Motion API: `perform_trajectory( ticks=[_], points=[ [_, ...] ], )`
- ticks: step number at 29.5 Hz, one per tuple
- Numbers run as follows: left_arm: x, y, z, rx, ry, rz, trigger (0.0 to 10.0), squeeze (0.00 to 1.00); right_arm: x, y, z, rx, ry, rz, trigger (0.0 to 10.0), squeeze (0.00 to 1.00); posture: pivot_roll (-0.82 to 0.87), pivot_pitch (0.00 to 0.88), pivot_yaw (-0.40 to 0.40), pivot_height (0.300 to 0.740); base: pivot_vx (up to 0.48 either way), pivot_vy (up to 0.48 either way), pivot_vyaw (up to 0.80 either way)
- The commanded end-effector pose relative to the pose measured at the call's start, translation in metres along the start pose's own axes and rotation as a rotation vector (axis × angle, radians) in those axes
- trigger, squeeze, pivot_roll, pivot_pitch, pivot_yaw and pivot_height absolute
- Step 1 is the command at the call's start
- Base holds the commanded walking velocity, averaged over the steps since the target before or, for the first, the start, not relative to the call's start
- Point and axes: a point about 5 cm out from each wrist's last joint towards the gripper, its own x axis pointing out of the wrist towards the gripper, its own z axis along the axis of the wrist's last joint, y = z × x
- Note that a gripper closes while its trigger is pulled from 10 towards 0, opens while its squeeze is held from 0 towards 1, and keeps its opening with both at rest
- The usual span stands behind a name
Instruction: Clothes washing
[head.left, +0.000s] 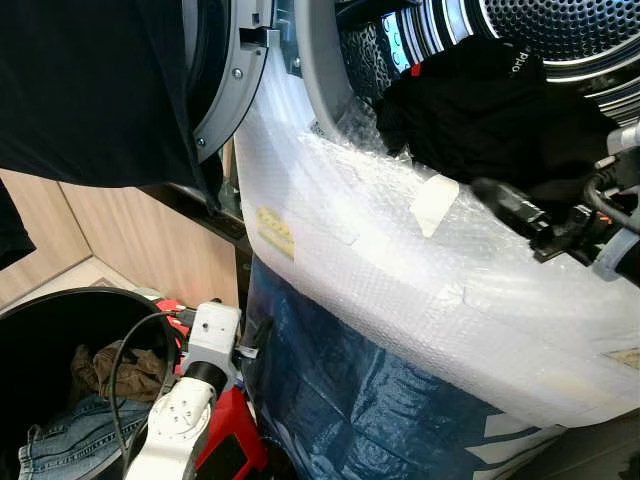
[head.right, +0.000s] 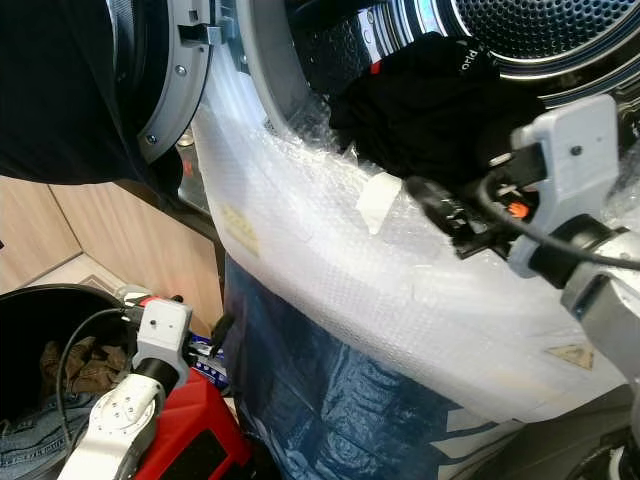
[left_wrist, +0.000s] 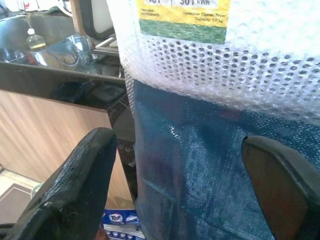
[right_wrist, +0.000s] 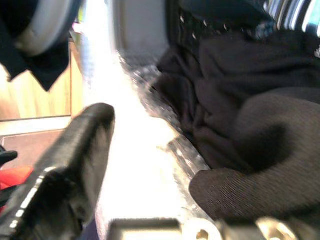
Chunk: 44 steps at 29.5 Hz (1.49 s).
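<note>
Nearest the camera, the left arm (head.left: 180, 410) hangs low beside a black basket (head.left: 60, 300) that holds jeans (head.left: 60, 440) and a brown garment (head.left: 125, 370). A red object (head.right: 195, 430) sits under the arm. In the left wrist view the left gripper (left_wrist: 185, 185) has its fingers (left_wrist: 75, 185) spread wide with nothing between them, pointing at a blue sheet (left_wrist: 200, 165) that covers the lower front of the machine.

Above the blue sheet, bubble wrap (head.left: 400, 260) is draped over the machine's front, patched with strips of tape (head.left: 433, 205). A yellow and green label (left_wrist: 182, 15) shows under the wrap in the left wrist view.

The right gripper (head.left: 515, 210) reaches in from the right, over the wrap at the lip of the drum opening. One black finger (right_wrist: 65, 175) shows in the right wrist view, apart from the black clothes (head.left: 480, 110); a fold of that fabric bulges close to the camera on the other side, so I cannot tell whether the fingers are parted or holding it.

The black clothes lie heaped in the drum mouth, spilling onto the wrap at the lower rim. Behind them is the perforated drum (head.left: 560, 30).

On the left, the round door (head.left: 225, 80) stands open, with dark cloth (head.left: 90, 90) hanging in front of it. A wooden panel (head.left: 130, 240) lies below.
</note>
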Motion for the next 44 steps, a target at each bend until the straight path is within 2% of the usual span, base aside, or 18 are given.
perform_trajectory(
  ticks=[1, 3, 6, 10, 12, 14, 15, 17, 18, 20, 23, 27, 30, 32, 35, 38, 42, 44],
  points=[
    [-0.002, 0.000, 0.002, -0.011, 0.000, 0.005, 10.0, 0.00, -0.006, 0.005, 0.010, -0.054, -0.061, 0.059, 10.0, 0.00, 0.00, 0.112, -0.118, 0.740, 0.000, 0.000, 0.00],
    [-0.003, 0.001, 0.001, -0.012, 0.002, 0.013, 10.0, 0.00, -0.011, 0.011, 0.015, -0.067, -0.104, 0.138, 10.0, 0.00, 0.00, 0.117, -0.122, 0.740, 0.000, 0.000, 0.00],
    [-0.004, 0.002, 0.000, -0.015, 0.005, 0.021, 10.0, 0.00, -0.014, 0.016, 0.018, -0.071, -0.138, 0.188, 10.0, 0.00, 0.00, 0.123, -0.124, 0.740, 0.000, 0.000, 0.00],
    [-0.004, 0.002, 0.001, -0.014, 0.005, 0.022, 10.0, 0.00, -0.015, 0.017, 0.015, -0.118, -0.093, 0.218, 10.0, 0.00, 0.00, 0.125, -0.124, 0.740, 0.000, 0.000, 0.00],
    [-0.003, 0.002, 0.001, -0.012, 0.003, 0.022, 10.0, 0.00, -0.017, 0.016, 0.010, -0.191, -0.034, 0.215, 10.0, 0.00, 0.00, 0.125, -0.122, 0.740, 0.000, 0.000, 0.00],
    [-0.002, 0.003, 0.003, 0.005, -0.004, 0.018, 10.0, 0.00, -0.013, 0.009, -0.003, -0.309, 0.069, 0.134, 10.0, 0.00, 0.00, 0.124, -0.121, 0.740, 0.000, 0.000, 0.00],
    [-0.001, 0.003, 0.004, 0.014, -0.008, 0.015, 10.0, 0.00, -0.009, 0.002, -0.011, -0.401, 0.140, 0.066, 10.0, 0.00, 0.00, 0.124, -0.117, 0.740, 0.000, 0.000, 0.00],
    [0.000, 0.003, 0.004, 0.010, -0.009, 0.016, 10.0, 0.00, -0.004, -0.003, -0.017, -0.477, 0.171, 0.003, 10.0, 0.00, 0.00, 0.124, -0.117, 0.740, 0.000, 0.000, 0.00],
    [0.000, 0.003, 0.005, 0.009, -0.011, 0.015, 10.0, 0.00, -0.002, 0.003, -0.018, -0.492, 0.125, 0.017, 10.0, 0.00, 0.00, 0.124, -0.117, 0.740, 0.000, 0.000, 0.00],
    [0.000, 0.003, 0.005, 0.009, -0.012, 0.015, 10.0, 0.00, -0.003, 0.010, -0.015, -0.483, 0.071, 0.052, 10.0, 0.00, 0.00, 0.124, -0.117, 0.740, 0.000, 0.000, 0.00],
    [0.000, 0.003, 0.005, 0.011, -0.013, 0.014, 10.0, 0.00, -0.018, 0.031, -0.022, -0.455, 0.070, 0.194, 10.0, 0.00, -0.01, 0.130, -0.115, 0.740, 0.000, 0.000, 0.00],
    [0.000, 0.004, 0.006, 0.014, -0.012, 0.008, 10.0, 0.00, -0.027, 0.033, -0.027, -0.439, 0.053, 0.209, 10.0, 0.00, -0.01, 0.135, -0.103, 0.740, 0.000, 0.000, 0.00],
    [0.001, 0.005, 0.006, 0.015, -0.014, 0.004, 10.0, 0.00, -0.035, 0.024, -0.020, -0.424, -0.047, 0.121, 10.0, 0.00, -0.02, 0.135, -0.093, 0.740, 0.000, 0.000, 0.00],
    [0.002, 0.005, 0.007, 0.015, -0.016, 0.000, 10.0, 0.00, -0.040, 0.023, -0.020, -0.461, -0.049, 0.106, 10.0, 0.00, -0.02, 0.135, -0.092, 0.740, 0.000, 0.000, 0.00],
    [0.004, 0.004, 0.009, 0.016, -0.023, -0.004, 10.0, 0.00, -0.041, 0.009, -0.022, -0.510, -0.032, -0.020, 10.0, 0.00, -0.03, 0.133, -0.086, 0.740, 0.000, 0.000, 0.00],
    [0.005, 0.003, 0.010, 0.016, -0.028, -0.007, 10.0, 0.00, -0.041, -0.002, -0.021, -0.502, -0.054, -0.124, 10.0, 0.00, -0.03, 0.134, -0.084, 0.740, 0.000, 0.000, 0.00],
    [0.005, 0.003, 0.011, 0.021, -0.037, -0.008, 10.0, 0.00, -0.044, -0.002, -0.018, -0.488, -0.121, -0.178, 10.0, 0.00, -0.02, 0.135, -0.084, 0.740, 0.000, 0.000, 0.00],
    [0.005, 0.004, 0.012, 0.022, -0.038, -0.011, 10.0, 0.00, -0.036, 0.005, -0.017, -0.402, -0.231, -0.258, 10.0, 0.00, -0.03, 0.135, -0.073, 0.740, 0.000, 0.000, 0.00]
  ],
)
